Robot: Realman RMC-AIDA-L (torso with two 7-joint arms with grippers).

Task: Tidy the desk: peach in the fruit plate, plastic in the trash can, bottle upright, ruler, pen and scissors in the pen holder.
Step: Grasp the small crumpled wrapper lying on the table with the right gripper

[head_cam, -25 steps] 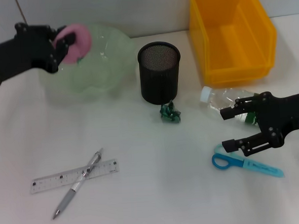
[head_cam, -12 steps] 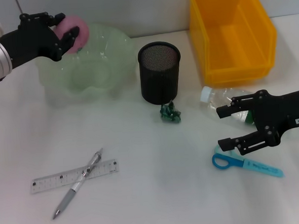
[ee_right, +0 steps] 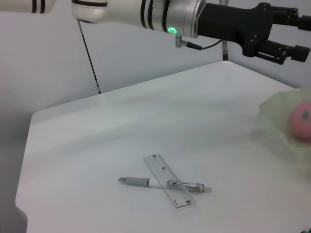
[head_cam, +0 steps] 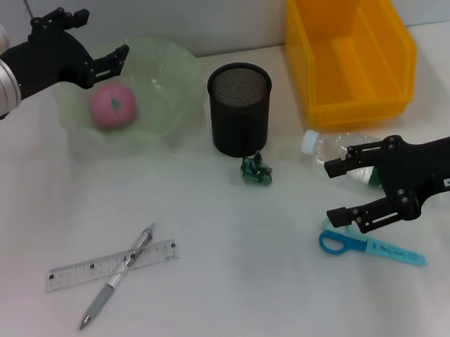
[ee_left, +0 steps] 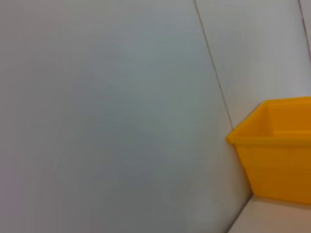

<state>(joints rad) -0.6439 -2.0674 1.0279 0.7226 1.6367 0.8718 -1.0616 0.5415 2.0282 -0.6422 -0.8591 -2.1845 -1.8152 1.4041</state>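
Note:
The pink peach (head_cam: 113, 106) lies in the pale green fruit plate (head_cam: 166, 73); it also shows in the right wrist view (ee_right: 303, 116). My left gripper (head_cam: 101, 35) is open and empty just above the plate's far left rim. The clear bottle (head_cam: 338, 148) lies on its side, white cap to the left. My right gripper (head_cam: 333, 194) is open, its upper finger over the bottle, its lower finger above the blue scissors (head_cam: 371, 245). The green plastic scrap (head_cam: 256, 170) lies in front of the black mesh pen holder (head_cam: 240, 110). The pen (head_cam: 117, 278) lies crossed over the ruler (head_cam: 112, 265).
The yellow bin (head_cam: 348, 50) stands at the back right; it also shows in the left wrist view (ee_left: 277, 155) against the wall. The right wrist view shows the ruler (ee_right: 170, 187), the pen (ee_right: 165, 183) and the table's far edge.
My left gripper has opened and let the peach go; the peach now lies in the plate. The right gripper has shifted slightly left by the bottle.

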